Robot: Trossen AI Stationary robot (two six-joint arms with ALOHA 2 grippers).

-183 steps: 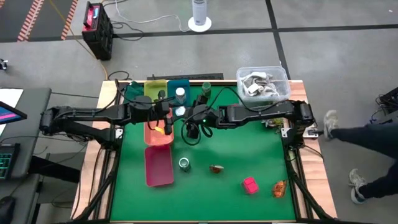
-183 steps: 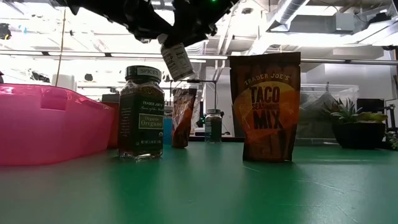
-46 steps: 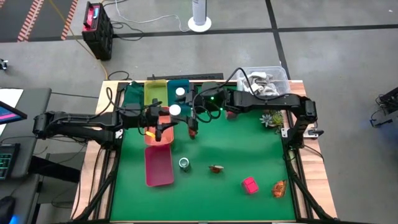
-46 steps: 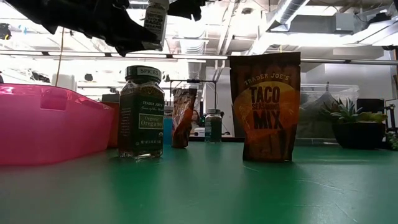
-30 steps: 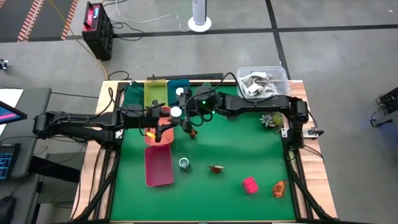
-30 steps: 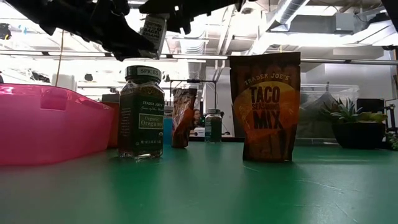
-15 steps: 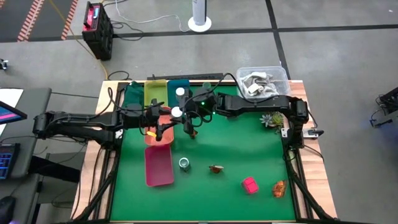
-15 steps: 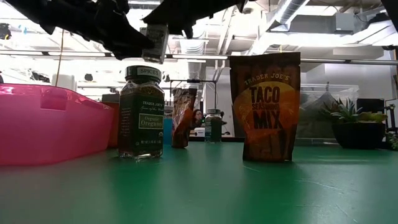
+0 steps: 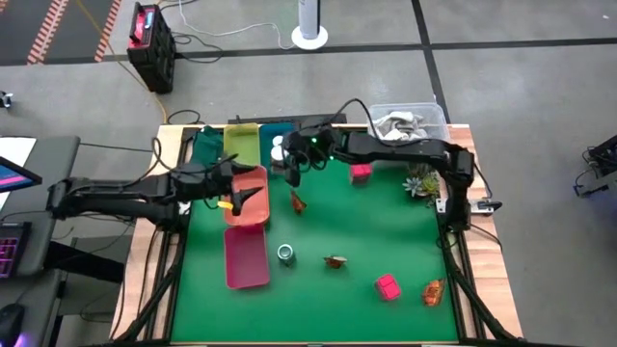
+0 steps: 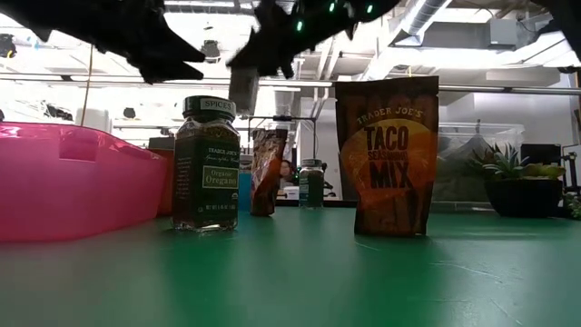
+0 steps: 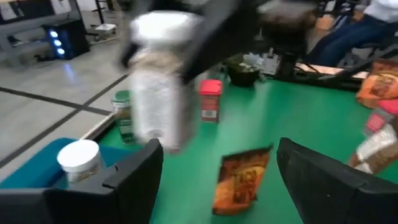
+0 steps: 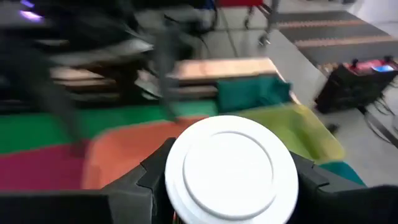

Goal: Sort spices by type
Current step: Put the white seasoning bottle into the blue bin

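Observation:
My right gripper (image 9: 293,162) hovers over the far trays, shut on a white-lidded spice jar (image 11: 158,81) whose lid (image 12: 227,168) fills the right wrist view. My left gripper (image 9: 238,196) is open above the orange tray (image 9: 253,183), empty. A second white jar (image 9: 278,146) stands in the teal tray (image 9: 282,131). On the green mat stand a green-lidded oregano jar (image 9: 285,253), three orange-brown sachets (image 9: 297,202) (image 9: 335,261) (image 9: 432,291) and two red-lidded spice tins. My right gripper pinches the white-lidded jar between its two fingers (image 12: 155,168), one on each side of its upper part by the lid. The fingers come from the side, tilted slightly down. The jar (image 10: 243,91) hangs upright below them, lifted clear of the trays and the mat.
A pink tray (image 9: 246,260) lies near the left edge, a yellow tray (image 9: 241,143) and a green tray (image 9: 206,145) at the far edge. A clear tub (image 9: 409,127) and a small plant (image 9: 419,183) sit at the far right. A small green-lidded jar (image 11: 124,112) stands far back.
My right gripper has carried the white-lidded jar away from my left gripper, toward the table's far edge and the teal tray. My left gripper has drawn back toward the left edge, over the orange tray.

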